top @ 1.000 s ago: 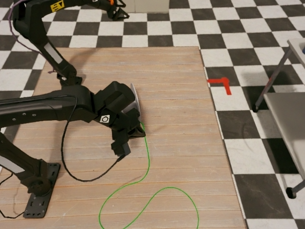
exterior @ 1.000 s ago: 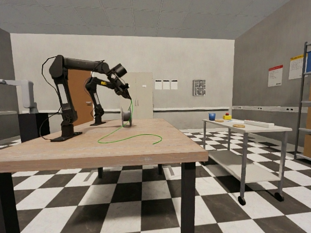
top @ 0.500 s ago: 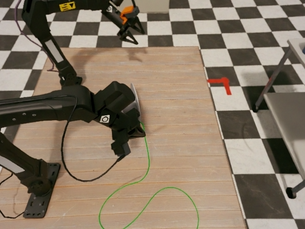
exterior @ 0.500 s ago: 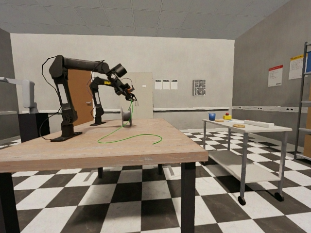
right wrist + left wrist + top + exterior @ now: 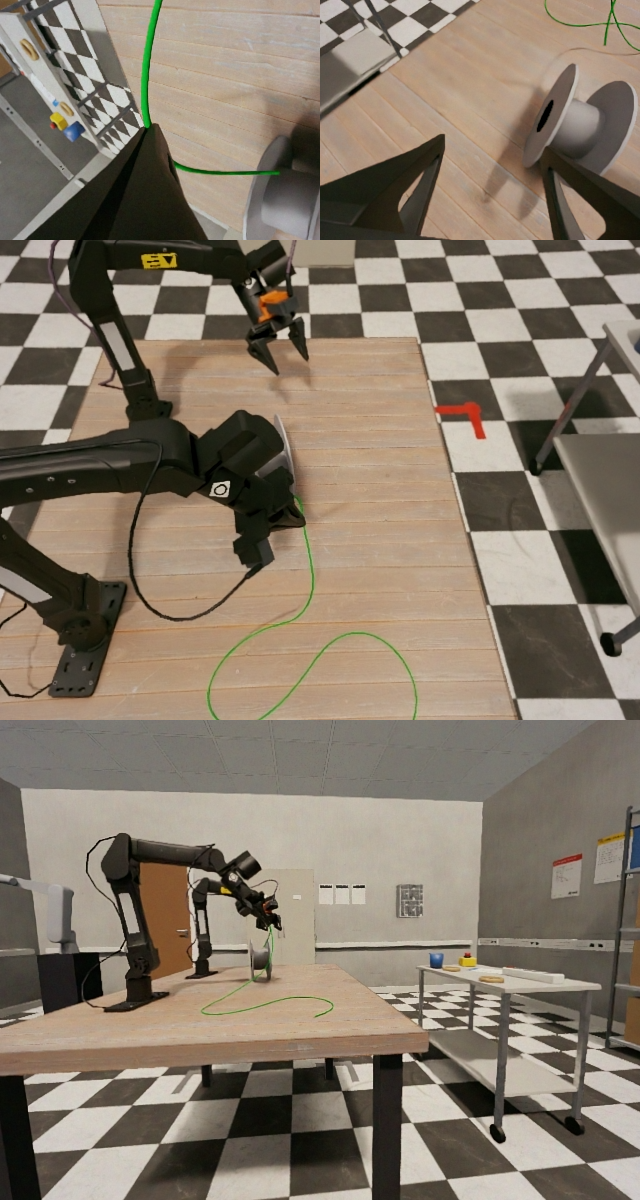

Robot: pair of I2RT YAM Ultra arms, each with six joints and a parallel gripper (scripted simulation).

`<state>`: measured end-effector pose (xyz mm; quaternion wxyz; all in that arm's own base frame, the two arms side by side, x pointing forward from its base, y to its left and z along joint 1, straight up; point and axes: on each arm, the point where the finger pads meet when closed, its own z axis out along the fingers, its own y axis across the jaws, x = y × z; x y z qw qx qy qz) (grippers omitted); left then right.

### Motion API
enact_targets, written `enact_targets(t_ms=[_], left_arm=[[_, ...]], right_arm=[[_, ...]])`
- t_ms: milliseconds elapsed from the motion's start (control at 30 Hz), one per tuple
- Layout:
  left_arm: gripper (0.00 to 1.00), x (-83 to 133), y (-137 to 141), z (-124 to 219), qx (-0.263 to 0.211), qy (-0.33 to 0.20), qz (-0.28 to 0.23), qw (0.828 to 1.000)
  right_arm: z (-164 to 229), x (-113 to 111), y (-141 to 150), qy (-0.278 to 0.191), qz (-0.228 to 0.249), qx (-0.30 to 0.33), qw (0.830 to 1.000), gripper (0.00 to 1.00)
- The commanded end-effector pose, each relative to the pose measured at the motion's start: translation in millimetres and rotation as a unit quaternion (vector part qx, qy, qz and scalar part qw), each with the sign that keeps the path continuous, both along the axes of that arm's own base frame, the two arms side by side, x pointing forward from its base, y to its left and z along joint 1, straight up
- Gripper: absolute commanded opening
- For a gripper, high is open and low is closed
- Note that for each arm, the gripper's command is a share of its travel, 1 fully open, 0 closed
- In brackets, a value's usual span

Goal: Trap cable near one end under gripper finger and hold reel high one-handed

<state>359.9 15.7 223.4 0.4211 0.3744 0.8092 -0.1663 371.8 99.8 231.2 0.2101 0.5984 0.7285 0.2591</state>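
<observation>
A grey reel [image 5: 283,442] [image 5: 258,958] [image 5: 575,127] [image 5: 290,200] lies on its flange rims on the wooden table [image 5: 361,395] [image 5: 155,1030]. A green cable [image 5: 310,570] [image 5: 268,1003] [image 5: 610,20] [image 5: 147,65] runs from the reel up to my right gripper [image 5: 295,519] [image 5: 269,925] [image 5: 154,134], then down in loops over the table's near part. The right gripper is shut on the cable and hangs just above the reel. My left gripper [image 5: 289,365] [image 5: 493,146] is open and empty, in the air behind the reel and pointing down towards it.
The right arm's base [image 5: 77,648] stands at the table's near left corner, the left arm's base [image 5: 147,407] further back. A grey trolley [image 5: 599,482] [image 5: 509,983] with small items stands right of the table. A red tape mark [image 5: 467,413] is on the floor.
</observation>
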Motion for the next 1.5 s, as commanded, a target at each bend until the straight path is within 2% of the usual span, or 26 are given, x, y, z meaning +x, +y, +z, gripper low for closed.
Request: enact_targets(t_ms=[0, 200, 433, 1067, 1167, 1233, 1467], left_arm=[[0.75, -4.5, -24.8, 12.2, -0.020, -0.008, -0.057, 0.998], [0.75, -10.4, -57.6, 13.4, -0.040, -0.008, -0.119, 0.992], [0.75, -16.2, -79.9, 15.7, -0.055, -0.010, -0.161, 0.985], [0.75, -19.0, -88.5, 17.2, -0.061, -0.011, -0.177, 0.982], [0.75, -25.8, -90.5, 2.4, -0.070, 0.010, -0.176, 0.982], [0.75, -21.8, -90.3, 1.9, -0.064, -0.005, -0.179, 0.982], [0.75, -20.8, -91.9, -17.3, -0.067, 0.000, -0.176, 0.982]], right_arm=[[15.8, -0.9, -0.8, -0.023, -0.003, 0.001, 1.000, 0.00], [15.8, -0.9, -0.8, -0.023, -0.003, 0.001, 1.000, 0.00], [15.8, -0.9, -0.8, -0.023, -0.003, 0.001, 1.000, 0.00], [15.9, -1.4, -1.1, -0.023, -0.003, 0.001, 1.000, 0.00], [16.1, -2.1, -1.4, -0.023, -0.003, 0.001, 1.000, 0.00], [16.1, -2.6, -1.6, -0.023, -0.003, 0.001, 1.000, 0.00], [14.3, -3.7, -2.1, -0.020, -0.004, 0.000, 1.000, 0.00]])
